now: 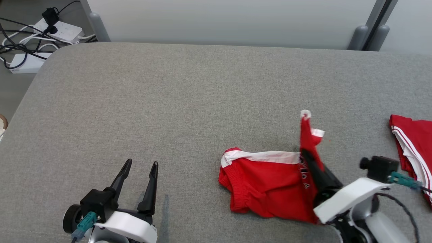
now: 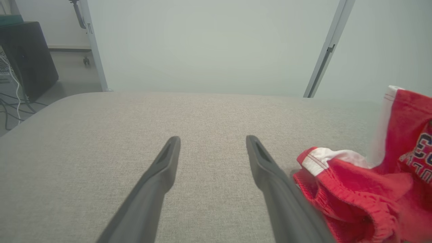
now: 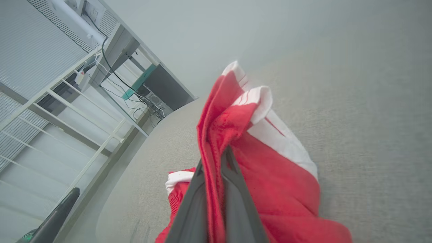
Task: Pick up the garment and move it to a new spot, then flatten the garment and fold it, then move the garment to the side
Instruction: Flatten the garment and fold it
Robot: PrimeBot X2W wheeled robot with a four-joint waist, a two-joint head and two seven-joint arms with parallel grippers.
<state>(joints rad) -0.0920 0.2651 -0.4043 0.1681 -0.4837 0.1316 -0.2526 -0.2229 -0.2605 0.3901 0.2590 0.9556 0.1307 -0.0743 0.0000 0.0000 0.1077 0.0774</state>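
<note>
One fold of the red garment (image 1: 266,182) is clamped between the right jaws; left jaws gape clear of it.

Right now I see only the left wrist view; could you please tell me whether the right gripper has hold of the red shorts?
Observer: Yes, the right gripper has its jaws shut on a fold of the red shorts, holding that corner up off the table.
Operator: Thank you; is anything else lying to its right?
Observer: A second red garment with white stripes lies at the table's right edge, apart from the shorts.
</note>
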